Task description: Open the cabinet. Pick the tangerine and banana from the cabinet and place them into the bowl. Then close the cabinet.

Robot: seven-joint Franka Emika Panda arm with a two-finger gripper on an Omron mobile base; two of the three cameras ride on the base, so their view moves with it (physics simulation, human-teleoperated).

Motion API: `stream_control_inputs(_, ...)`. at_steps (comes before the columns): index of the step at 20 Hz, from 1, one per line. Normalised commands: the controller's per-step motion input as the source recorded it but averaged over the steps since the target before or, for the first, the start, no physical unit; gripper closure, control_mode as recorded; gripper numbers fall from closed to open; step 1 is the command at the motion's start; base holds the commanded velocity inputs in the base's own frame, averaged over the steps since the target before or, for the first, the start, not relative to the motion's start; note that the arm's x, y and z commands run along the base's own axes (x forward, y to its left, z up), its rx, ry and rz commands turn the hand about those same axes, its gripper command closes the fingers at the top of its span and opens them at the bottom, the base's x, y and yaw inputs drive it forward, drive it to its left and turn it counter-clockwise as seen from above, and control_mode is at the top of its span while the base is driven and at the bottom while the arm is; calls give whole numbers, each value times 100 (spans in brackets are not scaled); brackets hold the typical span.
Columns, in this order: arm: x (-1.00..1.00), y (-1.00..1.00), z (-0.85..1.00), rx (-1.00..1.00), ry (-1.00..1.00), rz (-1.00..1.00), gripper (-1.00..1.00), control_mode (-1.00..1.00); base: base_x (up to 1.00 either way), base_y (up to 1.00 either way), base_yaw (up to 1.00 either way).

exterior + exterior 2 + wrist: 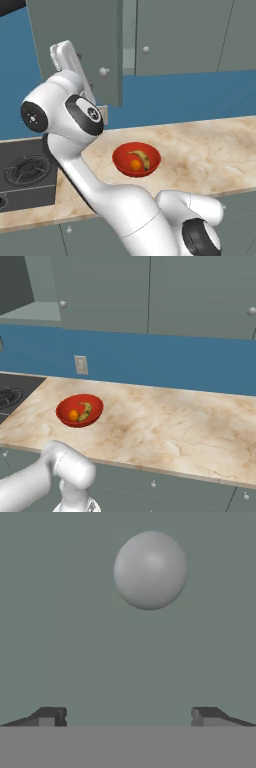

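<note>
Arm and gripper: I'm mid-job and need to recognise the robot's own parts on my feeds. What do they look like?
The arm is glossy white, built of rounded tubular links with bulbous joints. The joints carry black caps and dark bands; one black cap has a small pale round mark. No cables show. The gripper ends in two small, dark grey, blocky fingertips.

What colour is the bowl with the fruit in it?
The bowl is shiny red. It shows best in the left base view.

Base views share bowl [136, 159]; hand view close on knob [150, 570].
</note>
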Motion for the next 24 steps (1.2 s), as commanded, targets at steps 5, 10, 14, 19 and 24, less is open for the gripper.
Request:
stream_control_inputs(5,33,-58,19,0,1,-7,-100,-100,0,0,0)
stream_control_inputs(10,60,-60,1,0,2,-1,-100,-100,0,0,0)
stream_control_inputs(14,76,-64,0,0,1,0,-100,-100,0,0,0)
stream_control_inputs(19,75,-60,0,0,0,1,-100,-100,0,0,0)
stream_control_inputs(24,72,-64,0,0,0,7,-100,-100,0,0,0)
